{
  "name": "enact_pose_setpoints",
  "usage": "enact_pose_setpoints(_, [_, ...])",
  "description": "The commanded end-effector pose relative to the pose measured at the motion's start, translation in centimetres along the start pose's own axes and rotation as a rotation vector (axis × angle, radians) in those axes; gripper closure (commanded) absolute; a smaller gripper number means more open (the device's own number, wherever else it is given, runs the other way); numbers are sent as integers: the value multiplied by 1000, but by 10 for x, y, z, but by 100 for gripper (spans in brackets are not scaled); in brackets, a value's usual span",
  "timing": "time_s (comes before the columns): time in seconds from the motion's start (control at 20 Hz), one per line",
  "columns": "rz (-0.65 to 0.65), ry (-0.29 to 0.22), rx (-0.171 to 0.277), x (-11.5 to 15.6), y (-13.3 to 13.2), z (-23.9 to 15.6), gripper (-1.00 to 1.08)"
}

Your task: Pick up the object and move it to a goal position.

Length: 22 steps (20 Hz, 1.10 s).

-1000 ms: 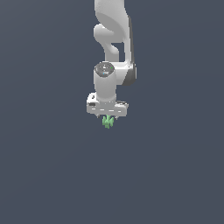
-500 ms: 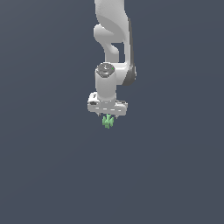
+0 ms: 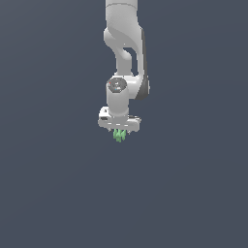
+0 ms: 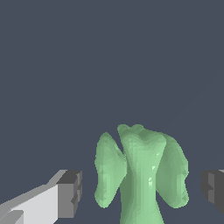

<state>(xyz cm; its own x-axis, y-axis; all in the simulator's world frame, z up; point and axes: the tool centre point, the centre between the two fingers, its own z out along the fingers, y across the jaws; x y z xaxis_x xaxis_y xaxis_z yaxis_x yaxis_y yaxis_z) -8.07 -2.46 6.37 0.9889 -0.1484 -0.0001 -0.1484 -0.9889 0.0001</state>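
Observation:
The object (image 4: pixel 140 175), a bright-green lumpy blob, stands between my two fingers in the wrist view. A thin strip of floor shows between it and the dark pads (image 4: pixel 72 194) on either side, so neither pad touches it. My gripper (image 4: pixel 142 192) is open around it. In the exterior view the white gripper (image 3: pixel 119 132) points straight down, and the object (image 3: pixel 119 136) pokes out just below the hand. The fingers themselves are too small to make out there.
A plain dark grey-blue floor (image 3: pixel 193 193) fills both views. Above the hand, the white arm (image 3: pixel 125 43) rises out of the frame. No goal marker shows.
The hand has sunk slightly lower over the object. The object has stayed where it was.

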Motion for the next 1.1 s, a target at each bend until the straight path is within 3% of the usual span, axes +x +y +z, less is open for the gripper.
enact_pose_setpoints(0.0, [1, 0, 0, -1, 0, 11, -92])
enact_pose_setpoints(0.3, [1, 0, 0, 0, 0, 22, -92])
enact_pose_setpoints(0.35, [1, 0, 0, 0, 0, 22, 108])
enact_pose_setpoints(1.05, [1, 1, 0, 1, 1, 16, 108])
